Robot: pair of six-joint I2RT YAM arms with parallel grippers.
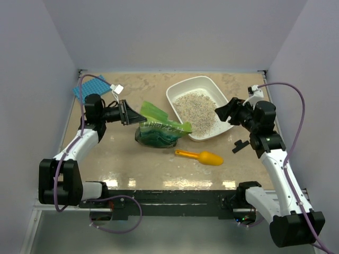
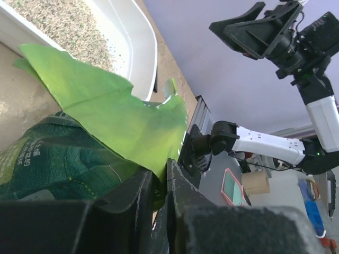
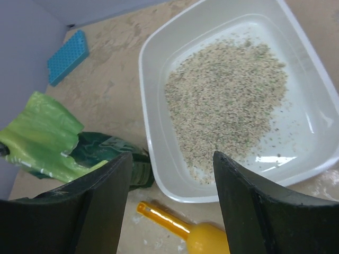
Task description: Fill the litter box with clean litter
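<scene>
The white litter box [image 1: 177, 91] sits at the table's back right and holds a heap of pale clean litter [image 1: 196, 109]; it also shows in the right wrist view [image 3: 153, 153] with the litter [image 3: 225, 103]. The green pouch bag [image 1: 159, 127] lies just left of the box. My left gripper [image 1: 127, 112] is shut on the bag's torn top edge [image 2: 122, 116]. My right gripper [image 1: 223, 114] is open and empty, hovering over the box's right front corner.
An orange-yellow scoop [image 1: 204, 157] lies on the table in front of the box, also in the right wrist view [image 3: 183, 230]. A blue gridded mat [image 1: 91, 86] lies at the back left corner. Grey walls close in the table.
</scene>
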